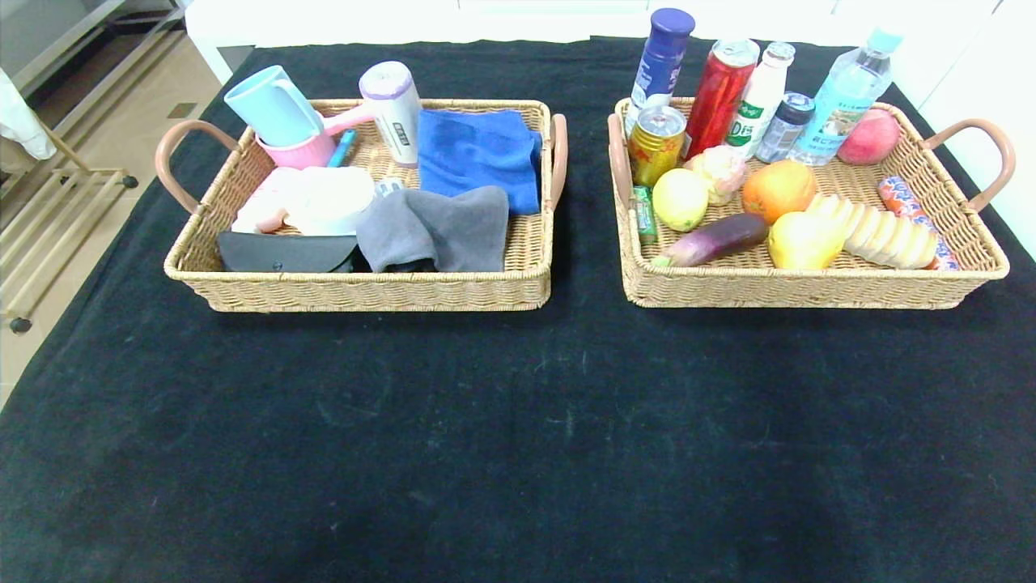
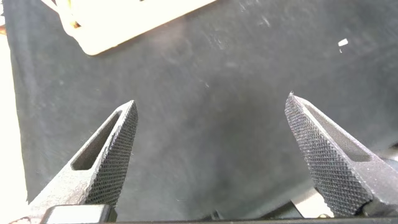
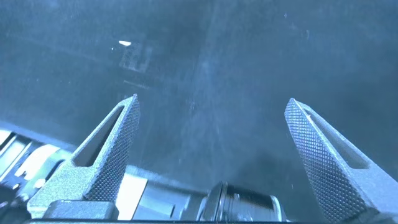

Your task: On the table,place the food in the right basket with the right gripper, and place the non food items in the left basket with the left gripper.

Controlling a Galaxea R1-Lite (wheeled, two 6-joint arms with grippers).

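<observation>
The orange (image 1: 779, 189), the yellow pear (image 1: 804, 240) and the ridged bread loaf (image 1: 878, 231) lie in the right basket (image 1: 809, 289). The folded grey towel (image 1: 437, 229) and the white roll (image 1: 328, 201) lie in the left basket (image 1: 364, 293). The clear tool case is mostly hidden among them. Neither gripper shows in the head view. My left gripper (image 2: 210, 99) is open and empty over the black cloth (image 2: 211, 62). My right gripper (image 3: 212, 98) is open and empty over the black cloth (image 3: 211, 50).
The right basket also holds a lemon (image 1: 680, 198), an eggplant (image 1: 716, 239), a peach, cans and bottles. The left basket also holds a blue cloth (image 1: 479, 154), cups and a black case (image 1: 279, 253). The black-clothed table (image 1: 518, 437) stretches in front of both baskets.
</observation>
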